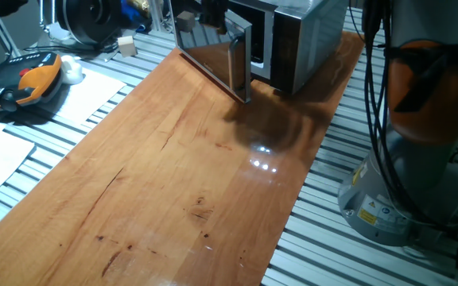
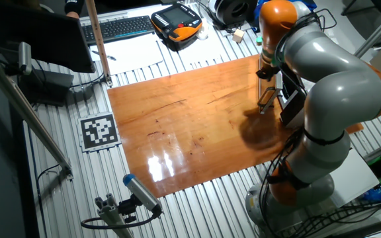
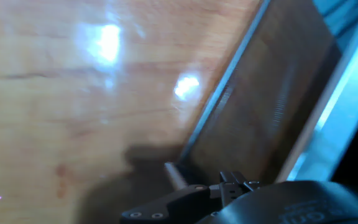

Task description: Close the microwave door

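The silver-grey microwave [image 1: 312, 36] stands at the far end of the wooden table [image 1: 173, 183]. Its microwave door [image 1: 217, 56] is partly open, the dark reflective panel standing out over the wood with its free edge nearest the camera. In the other fixed view the arm [image 2: 329, 86] hides most of the microwave, and only the edge and handle of the door [image 2: 265, 99] show beside the wrist. The blurred hand view shows the door panel [image 3: 272, 106] close ahead, above the gripper [image 3: 197, 186]. Only dark parts of the gripper show at the bottom, so its fingers cannot be read.
An orange and black teach pendant [image 1: 22, 83] lies on papers left of the table. A keyboard [image 2: 121, 28], a printed marker [image 2: 99, 131] and a clamped tool [image 2: 137, 195] sit around the board. The arm's base [image 1: 396, 199] stands at the right.
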`<action>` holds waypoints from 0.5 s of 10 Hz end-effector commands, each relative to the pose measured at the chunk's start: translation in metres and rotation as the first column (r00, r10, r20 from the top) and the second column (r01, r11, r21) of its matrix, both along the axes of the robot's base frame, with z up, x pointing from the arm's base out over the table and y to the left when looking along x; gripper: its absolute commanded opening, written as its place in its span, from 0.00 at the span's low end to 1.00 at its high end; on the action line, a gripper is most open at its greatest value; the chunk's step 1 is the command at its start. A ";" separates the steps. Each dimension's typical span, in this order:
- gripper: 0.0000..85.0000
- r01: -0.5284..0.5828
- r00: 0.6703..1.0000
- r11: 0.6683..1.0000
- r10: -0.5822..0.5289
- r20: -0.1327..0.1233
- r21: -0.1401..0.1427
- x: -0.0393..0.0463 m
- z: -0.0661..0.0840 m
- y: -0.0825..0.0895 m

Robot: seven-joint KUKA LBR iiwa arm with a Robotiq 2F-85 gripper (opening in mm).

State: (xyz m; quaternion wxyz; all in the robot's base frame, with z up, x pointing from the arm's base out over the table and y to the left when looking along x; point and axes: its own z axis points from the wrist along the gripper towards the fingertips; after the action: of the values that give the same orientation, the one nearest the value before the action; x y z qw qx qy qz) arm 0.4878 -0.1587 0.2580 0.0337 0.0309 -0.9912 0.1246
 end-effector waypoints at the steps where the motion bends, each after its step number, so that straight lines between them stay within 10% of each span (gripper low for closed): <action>1: 0.00 -0.005 1.000 1.000 0.005 -0.001 -0.002 -0.0005 0.001 -0.033; 5: 0.00 -0.048 0.999 0.997 0.047 -0.026 -0.054 -0.0032 0.007 -0.045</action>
State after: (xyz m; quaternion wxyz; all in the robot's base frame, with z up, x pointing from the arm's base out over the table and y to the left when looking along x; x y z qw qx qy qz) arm 0.4844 -0.2045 0.2649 0.0437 0.0555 -0.9858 0.1522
